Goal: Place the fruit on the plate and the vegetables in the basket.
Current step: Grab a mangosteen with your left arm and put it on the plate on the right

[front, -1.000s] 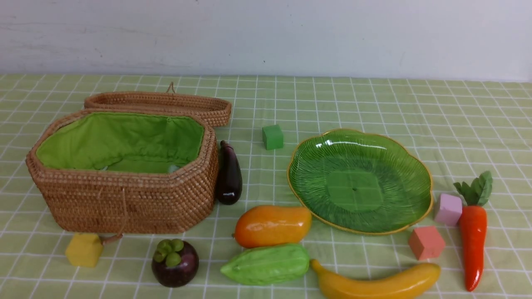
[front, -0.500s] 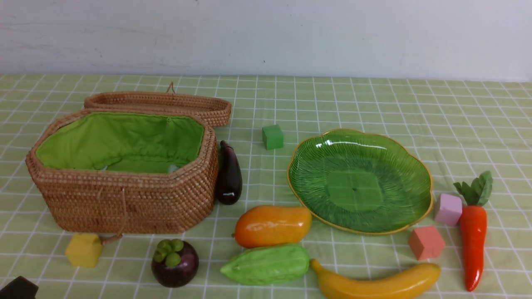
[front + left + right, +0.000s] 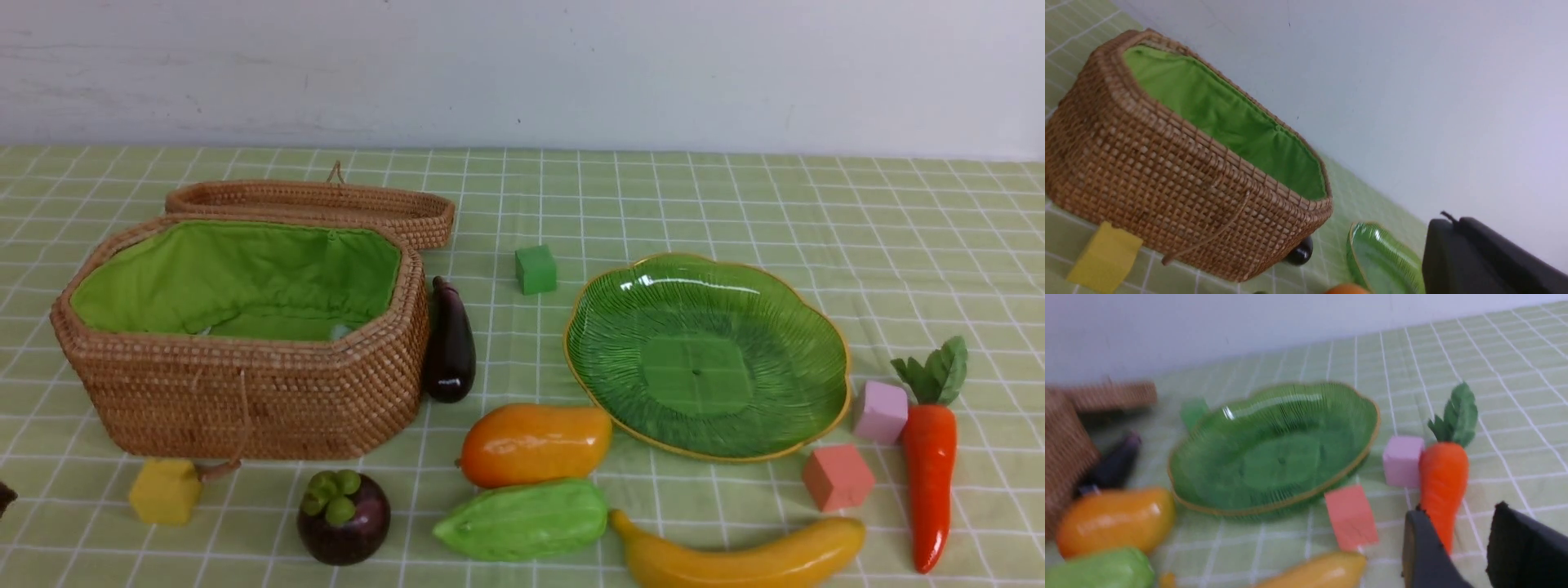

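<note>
The big brown basket (image 3: 245, 400) is on the robot's left side of the tabletop (image 3: 506, 196). It has green cloth inside, and its flat lid (image 3: 392, 214) lies behind it. The shiny green plate (image 3: 698, 367) is over to the right, with nothing on it.

The dark eggplant (image 3: 451, 347) is right beside the basket. The orange mango (image 3: 535, 445) is in the middle, by the near edge of the plate. The bumpy green gourd (image 3: 526, 520) is just in front of the mango. The yellow banana (image 3: 739, 559) is in front of the plate. The round purple mangosteen (image 3: 344, 523) sits in front of the basket. The red carrot (image 3: 930, 482) is at the far right, with its green leaves pointing away.

There are little blocks too: a yellow one (image 3: 166, 492), a green one (image 3: 535, 270), a pink one (image 3: 882, 412) and a red one (image 3: 838, 478).

The left gripper (image 3: 1449, 222) has its fingers together and holds nothing. The right gripper (image 3: 1457, 512) has its fingers apart and is empty, and the carrot shows behind it.
</note>
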